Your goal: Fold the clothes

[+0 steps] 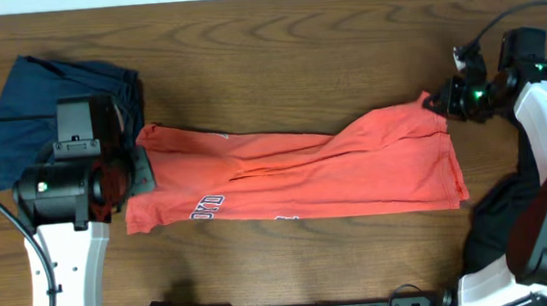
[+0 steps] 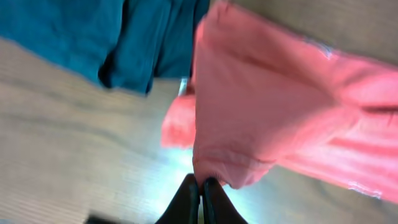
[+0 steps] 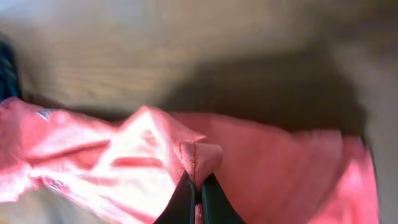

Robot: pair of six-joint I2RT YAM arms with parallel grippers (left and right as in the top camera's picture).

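**Overhead view.** The shirt (image 1: pixel 294 176) lies across the middle of the table (image 1: pixel 276 47), drawn out left to right into a long, creased band. White lettering (image 1: pixel 206 207) shows along its near edge towards the left. The left gripper (image 1: pixel 142 172) is at the left end of the shirt, and the right gripper (image 1: pixel 441 101) is at its far right corner. A navy garment (image 1: pixel 33 102) lies crumpled at the far left, just beside the shirt's left end and partly hidden by the left arm (image 1: pixel 64 187).

**Left wrist view.** The two fingers of the left gripper (image 2: pixel 200 185) are pressed together, pinching the edge of the shirt (image 2: pixel 267 106) at their tips. The navy garment (image 2: pixel 124 37) lies on the wood beyond.

**Right wrist view (blurred).** The fingers of the right gripper (image 3: pixel 198 183) are closed on a small fold of the shirt (image 3: pixel 280 168), and the cloth rises to a peak at the grip
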